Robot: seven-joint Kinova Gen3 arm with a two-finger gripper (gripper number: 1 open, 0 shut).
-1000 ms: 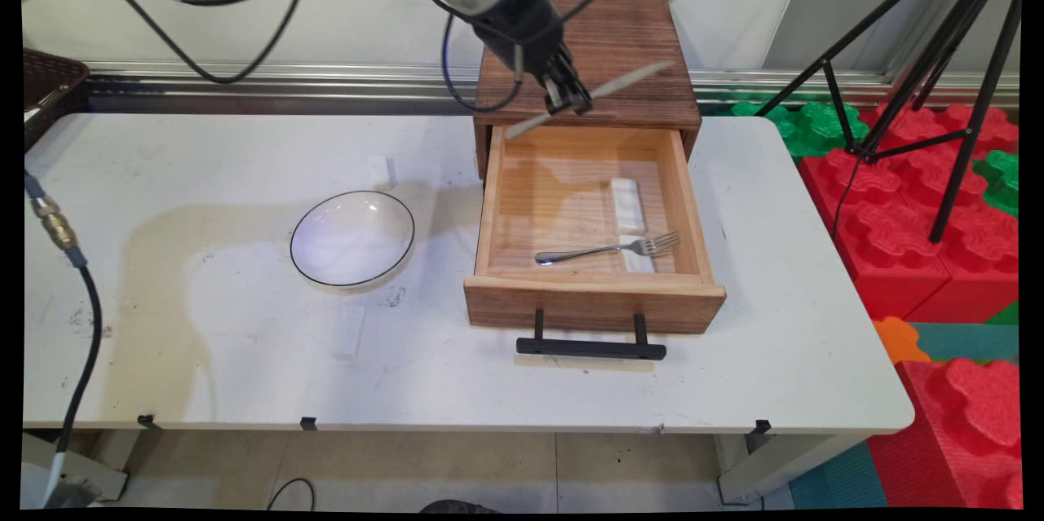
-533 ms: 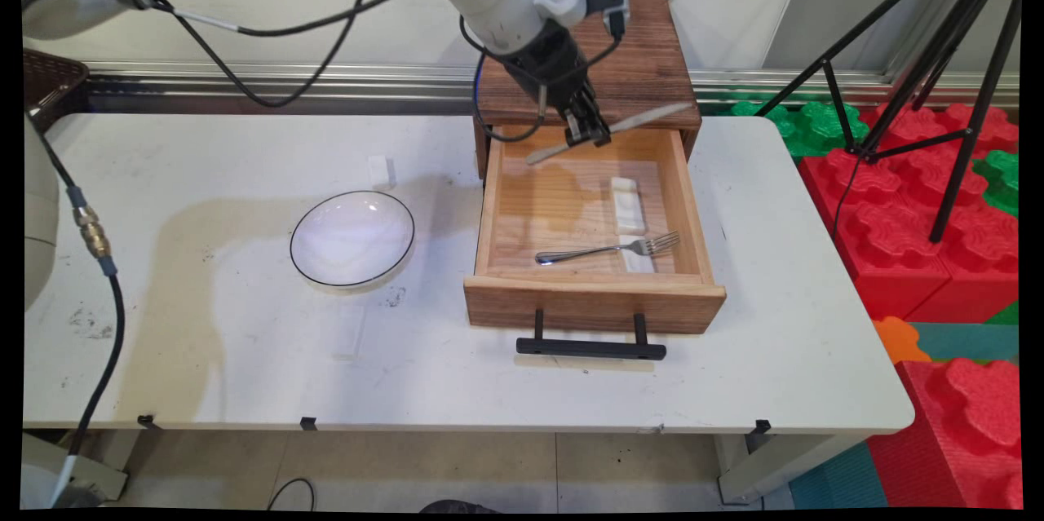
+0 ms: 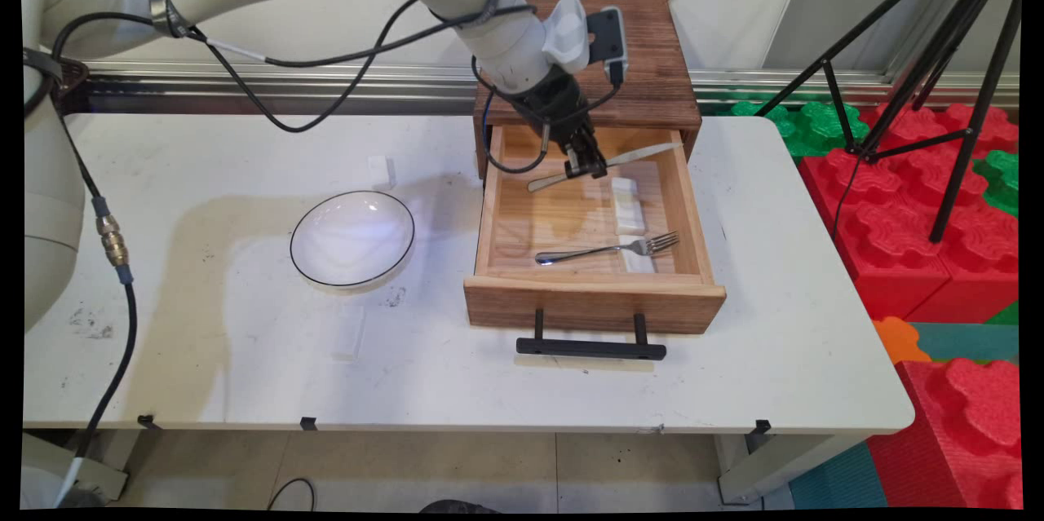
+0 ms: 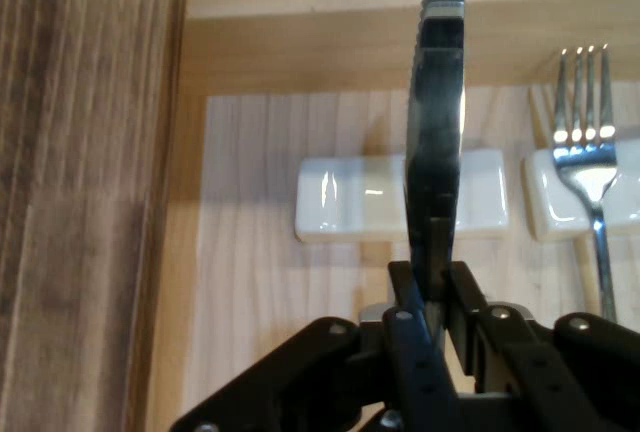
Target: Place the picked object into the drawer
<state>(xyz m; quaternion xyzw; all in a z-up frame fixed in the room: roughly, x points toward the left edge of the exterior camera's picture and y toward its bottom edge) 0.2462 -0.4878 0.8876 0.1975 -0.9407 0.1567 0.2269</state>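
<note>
The gripper is clamped on a table knife, its two fingers pinching the knife near its middle so that the serrated blade runs out one way and the handle the other. It hangs over the rear half of the open drawer, close to the drawer's back wall, with the knife roughly level and lying across the drawer's width, not touching the drawer floor as far as the main view shows.

Directly under the knife in the hand view sits a white cutlery rest, bare, towards the drawer's right wall. Just beside it, nearer the drawer front, a second white rest carries the neck of a fork, whose handle lies on the drawer floor pointing towards the left wall.

So the fork is in place on its rest, while the knife is in the air above the free one.

On the table's left half stands a white bowl with a dark rim, well apart from the drawer.
</note>
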